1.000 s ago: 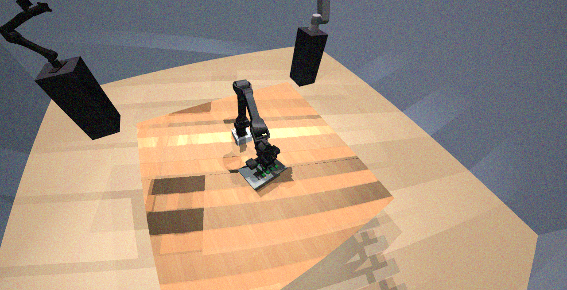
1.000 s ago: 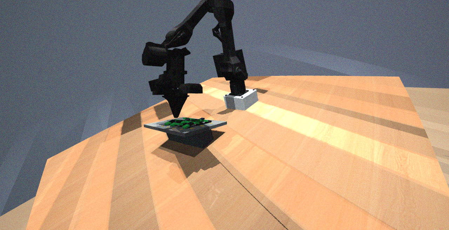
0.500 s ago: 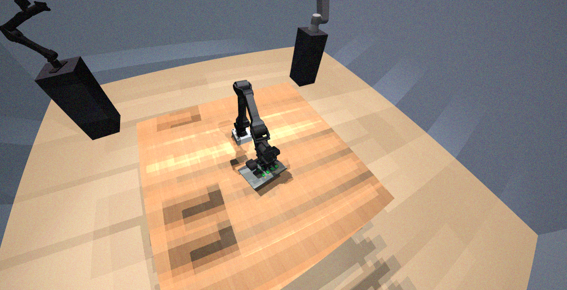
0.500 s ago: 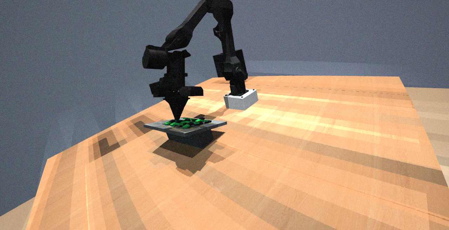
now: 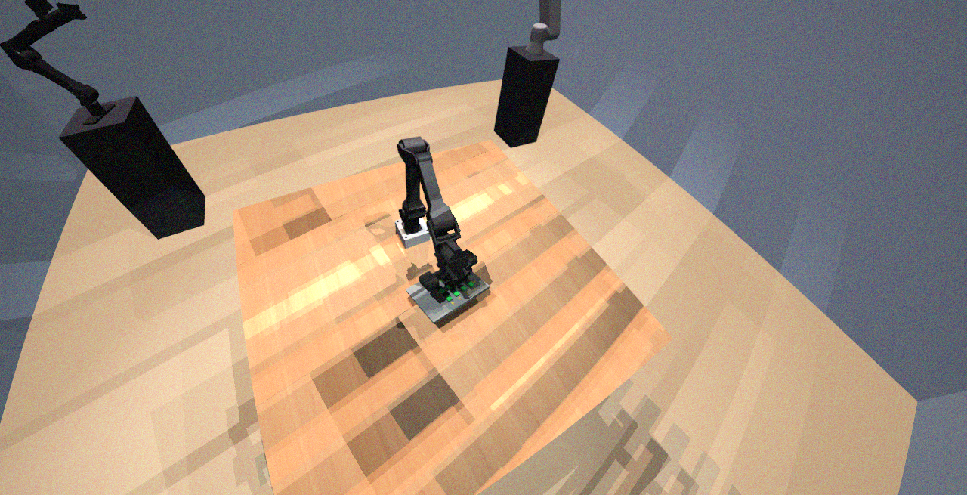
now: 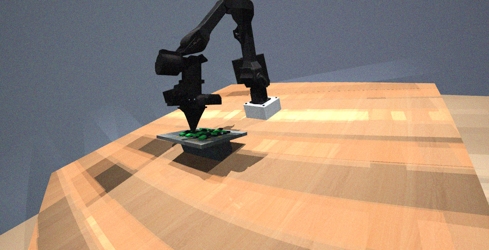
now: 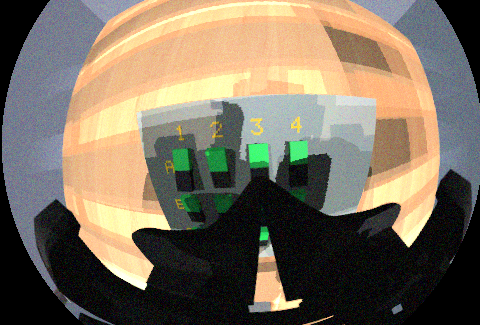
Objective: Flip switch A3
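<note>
A grey switch panel [image 5: 438, 311] [image 6: 235, 133] [image 7: 343, 132] sits on a dark block on the wooden table, with rows of green rocker switches and yellow column numbers. The A3 switch [image 7: 258, 155] shows its green far end just beyond my fingertips in the wrist view. My gripper [image 6: 193, 128] [image 5: 443, 284] [image 7: 259, 182] is shut, with nothing between the fingers, and points straight down. Its tip is down at the panel's surface at the near end of A3. The near end of A3 is hidden by the fingers.
Neighbouring switches A2 [image 7: 218, 160] and A4 [image 7: 299, 151] sit close on either side of the fingertips. The arm's white base [image 6: 262, 107] [image 5: 410, 231] stands behind the panel. Two dark pedestals [image 5: 131, 164] [image 5: 525, 94] with other arms stand far off at the table's edges.
</note>
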{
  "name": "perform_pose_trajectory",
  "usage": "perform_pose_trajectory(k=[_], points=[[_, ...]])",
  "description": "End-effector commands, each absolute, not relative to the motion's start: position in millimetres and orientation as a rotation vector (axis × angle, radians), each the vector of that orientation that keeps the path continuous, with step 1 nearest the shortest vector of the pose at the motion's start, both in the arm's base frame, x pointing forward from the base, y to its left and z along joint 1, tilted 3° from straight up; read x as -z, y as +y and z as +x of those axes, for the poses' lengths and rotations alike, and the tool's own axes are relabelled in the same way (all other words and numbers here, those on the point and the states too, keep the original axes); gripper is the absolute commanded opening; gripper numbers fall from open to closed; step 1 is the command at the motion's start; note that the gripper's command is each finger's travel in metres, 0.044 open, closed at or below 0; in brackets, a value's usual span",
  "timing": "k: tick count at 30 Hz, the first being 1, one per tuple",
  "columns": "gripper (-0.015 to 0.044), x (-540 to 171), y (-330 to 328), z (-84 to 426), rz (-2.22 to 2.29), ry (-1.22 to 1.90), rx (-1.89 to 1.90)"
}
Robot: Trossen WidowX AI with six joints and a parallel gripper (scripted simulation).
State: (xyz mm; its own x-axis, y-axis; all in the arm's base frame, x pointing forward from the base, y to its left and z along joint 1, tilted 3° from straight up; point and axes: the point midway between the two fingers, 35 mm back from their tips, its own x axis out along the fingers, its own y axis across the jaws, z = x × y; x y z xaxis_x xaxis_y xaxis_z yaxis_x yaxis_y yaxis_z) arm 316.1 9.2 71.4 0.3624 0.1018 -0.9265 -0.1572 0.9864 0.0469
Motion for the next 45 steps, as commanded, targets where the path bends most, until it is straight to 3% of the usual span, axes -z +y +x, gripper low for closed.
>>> perform_pose_trajectory(k=[1, 45], points=[[0.0, -69.9, 8.5, 315.5, -0.052, 1.193, -0.16], [0.0, -65.1, 9.0, 317.1, -0.052, 1.193, -0.16]])
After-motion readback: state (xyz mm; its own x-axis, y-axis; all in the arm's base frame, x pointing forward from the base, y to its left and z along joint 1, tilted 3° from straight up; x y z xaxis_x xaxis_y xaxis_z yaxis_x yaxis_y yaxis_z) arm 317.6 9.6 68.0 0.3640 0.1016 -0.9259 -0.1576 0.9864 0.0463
